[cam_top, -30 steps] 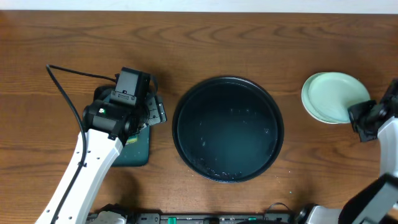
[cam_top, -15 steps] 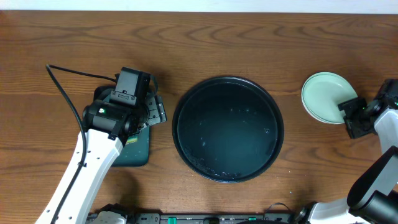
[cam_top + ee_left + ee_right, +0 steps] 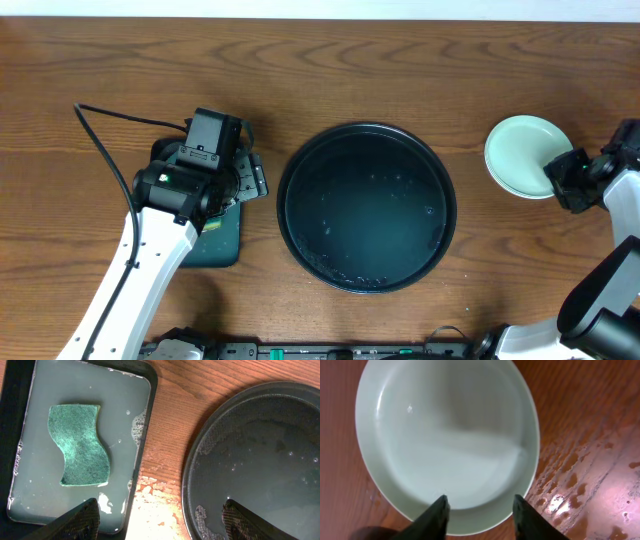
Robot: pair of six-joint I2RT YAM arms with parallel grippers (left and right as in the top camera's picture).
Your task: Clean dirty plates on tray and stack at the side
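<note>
The right gripper (image 3: 566, 176) is sitting a little lower and nearer the plates (image 3: 520, 155) than half a second ago, uncovering more of their lower right edge, while the left arm is keeping its earlier pose.

At the left, the left gripper (image 3: 161, 514) is hanging with its fingers spread wide apart and holding nothing. It is straddling the strip of wet table (image 3: 165, 485) between the green tray (image 3: 145, 435) and the black tray (image 3: 260, 460). A green sponge (image 3: 79, 445) is lying flat in the shallow soapy water of the green tray, up and left of the fingertips.

In the middle, the black tray is resting on the table with beads and patches of water on its floor.

At the right, the plates are sitting on the table well apart from the black tray, a pale mint one showing on top. The right gripper is hovering at their right edge, fingers parted and gripping nothing, both tips over the near rim; whether they are touching it cannot be told. Water drops are lying on the wood just beside.
</note>
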